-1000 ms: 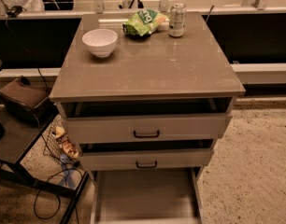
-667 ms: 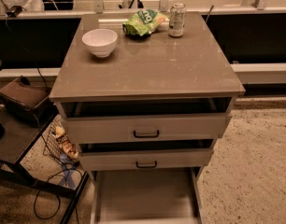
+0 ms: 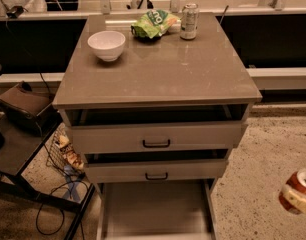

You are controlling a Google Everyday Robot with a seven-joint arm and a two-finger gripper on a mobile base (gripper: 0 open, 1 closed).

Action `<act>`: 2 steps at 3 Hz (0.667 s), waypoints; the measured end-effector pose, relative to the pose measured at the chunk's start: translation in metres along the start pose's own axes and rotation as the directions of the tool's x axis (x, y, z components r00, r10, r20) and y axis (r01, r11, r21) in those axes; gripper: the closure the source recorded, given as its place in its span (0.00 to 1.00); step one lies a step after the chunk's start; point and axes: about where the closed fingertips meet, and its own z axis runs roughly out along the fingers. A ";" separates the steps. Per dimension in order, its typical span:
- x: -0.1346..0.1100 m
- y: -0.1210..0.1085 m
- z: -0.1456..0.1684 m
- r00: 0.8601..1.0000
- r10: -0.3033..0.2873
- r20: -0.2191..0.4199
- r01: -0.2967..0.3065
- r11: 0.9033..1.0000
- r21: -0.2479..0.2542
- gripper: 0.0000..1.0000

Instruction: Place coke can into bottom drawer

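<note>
The coke can (image 3: 299,185), orange-red with a silver top, hangs in the air at the right edge of the camera view, above the speckled floor and to the right of the cabinet. My gripper (image 3: 298,203) is mostly out of frame; one pale finger (image 3: 299,205) crosses the lower part of the can, so it looks shut on it. The bottom drawer (image 3: 155,209) is pulled out at the foot of the cabinet, a wide shallow tray with a bare pale floor. It lies to the lower left of the can.
On the cabinet top stand a white bowl (image 3: 106,45), a green snack bag (image 3: 153,23) and a taller silver-and-green can (image 3: 189,21). The two upper drawers with black pulls (image 3: 156,144) (image 3: 156,176) are slightly open. A wire basket (image 3: 63,153), a dark cart and cables lie at the left.
The coke can and the gripper finger have come into view at the lower right edge; before they were out of frame. The cabinet and the things on it have not moved.
</note>
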 end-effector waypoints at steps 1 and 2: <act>0.103 0.038 0.024 0.997 -0.037 0.064 0.049 0.980 -0.194 1.00; 0.158 0.066 0.045 0.995 -0.032 0.092 0.061 0.941 -0.332 1.00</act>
